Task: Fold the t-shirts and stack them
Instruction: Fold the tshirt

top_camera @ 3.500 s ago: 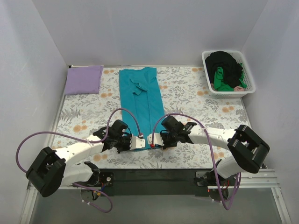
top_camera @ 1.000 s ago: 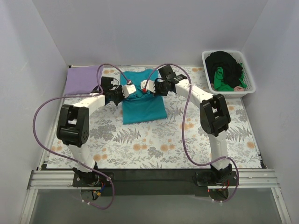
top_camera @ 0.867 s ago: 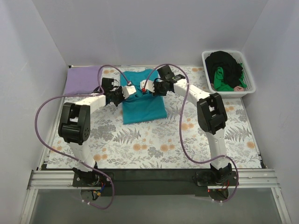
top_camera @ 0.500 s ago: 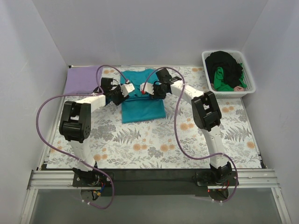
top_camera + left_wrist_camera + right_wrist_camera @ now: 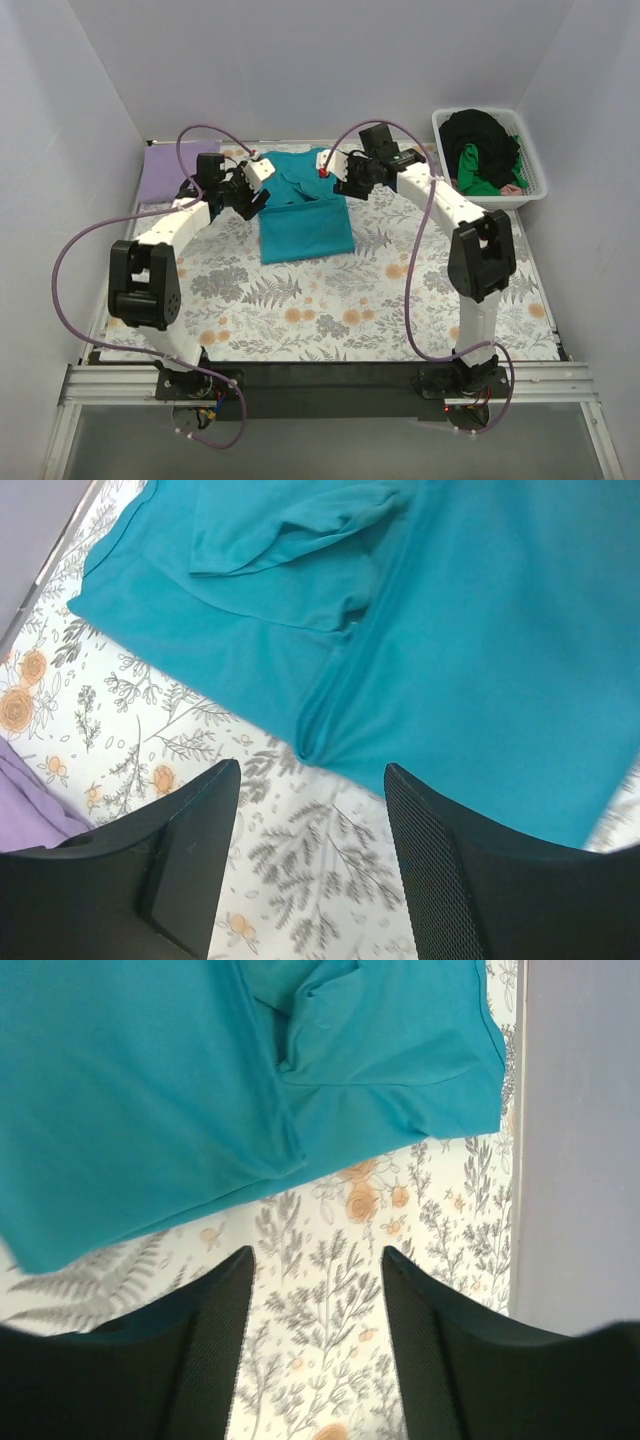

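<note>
Your left gripper (image 5: 310, 865) and right gripper (image 5: 315, 1345) are both spread wide, holding nothing. The folded teal cloth t-shirt (image 5: 305, 215) lies flat on the desk (image 5: 400, 290) just below them.

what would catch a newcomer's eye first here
The teal t-shirt folded at the far middle of the table, the left gripper and right gripper open and empty by its far corners. Then the white basket at far right, heaped with a black shirt and a green shirt, and the lavender shirt folded in the far left corner.

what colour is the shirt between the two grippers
The shirt is teal; clearest in the left wrist view.
</note>
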You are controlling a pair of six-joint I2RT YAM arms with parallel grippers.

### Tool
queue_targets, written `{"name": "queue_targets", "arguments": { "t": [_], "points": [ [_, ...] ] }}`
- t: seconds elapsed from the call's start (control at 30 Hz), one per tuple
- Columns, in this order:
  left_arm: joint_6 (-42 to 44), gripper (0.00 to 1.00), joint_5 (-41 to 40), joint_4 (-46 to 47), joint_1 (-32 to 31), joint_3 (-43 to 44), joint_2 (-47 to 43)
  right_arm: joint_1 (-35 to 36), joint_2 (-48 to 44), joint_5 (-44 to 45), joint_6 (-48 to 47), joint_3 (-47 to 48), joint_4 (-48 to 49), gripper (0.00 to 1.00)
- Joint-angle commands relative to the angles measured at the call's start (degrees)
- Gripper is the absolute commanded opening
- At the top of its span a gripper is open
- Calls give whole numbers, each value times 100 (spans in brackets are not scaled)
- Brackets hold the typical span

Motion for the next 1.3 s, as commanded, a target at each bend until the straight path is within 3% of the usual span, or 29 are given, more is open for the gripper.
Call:
{"name": "queue_targets", "arguments": {
  "t": [0.0, 0.13, 0.33, 0.7, 0.97, 1.07, 1.17, 1.2, 1.27],
  "points": [
    [84, 59, 743, -712, -1, -531, -775, 49, -550, -558, -156, -655, -364, 58],
    [418, 61, 858, -889, -159, -1235, -1092, 225, -779, -506, -333, -1507, -346, 55],
    [692, 63, 506, -441, -467, -2141, -1366, 497, -823, -251, -351, -2089, 31, 55],
    [779, 64, 392, -186, -625, -2414, -1286, 664, -691, -22, -509, -2537, 313, 52],
    [788, 65, 190, -89, -678, -2388, -1023, 787, -683, 65, -605, -2898, 444, 55],
    [770, 65, 93, 60, -713, -2388, -891, 787, -569, 171, -614, -2933, 559, 51],
    [840, 63, -47, 174, -748, -2449, -786, 787, -490, 250, -588, -2977, 638, 39],
    [867, 62, -126, 305, -757, -2484, -759, 787, -489, 267, -579, -3029, 673, 29],
    [998, 59, -197, 429, -774, -2581, -750, 787, -498, 320, -544, -3074, 734, 20]
  ]
}}
